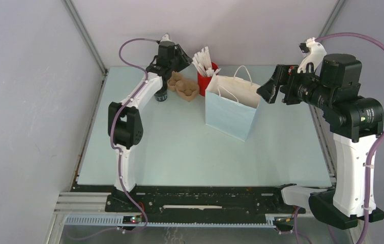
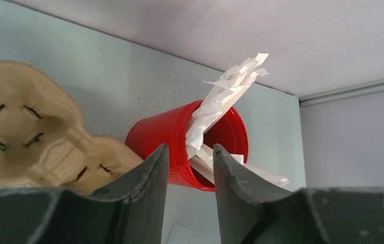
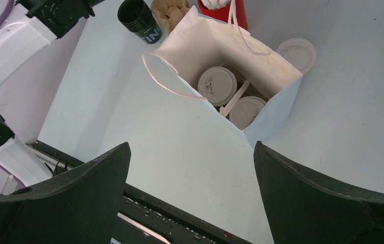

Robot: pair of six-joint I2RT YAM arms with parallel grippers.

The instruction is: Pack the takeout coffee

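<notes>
L gripper [image 2: 189, 152] is at far left, fingers narrowly apart w/ nothing betw. them, near the lidless black cup [image 1: 161, 95], cardboard carrier [image 1: 182, 85] & red holder [image 1: 205, 81]. Centre: paper bag [image 1: 230, 112] stands open, w/ the takeout coffee [image 3: 216, 85] upright inside beside a second lidded cup [image 3: 246, 112]; a loose lid [image 3: 295, 53] lies just beside the bag. R gripper [image 3: 189, 147] hovers above the bag's right side, jaws wide, empty.
</notes>
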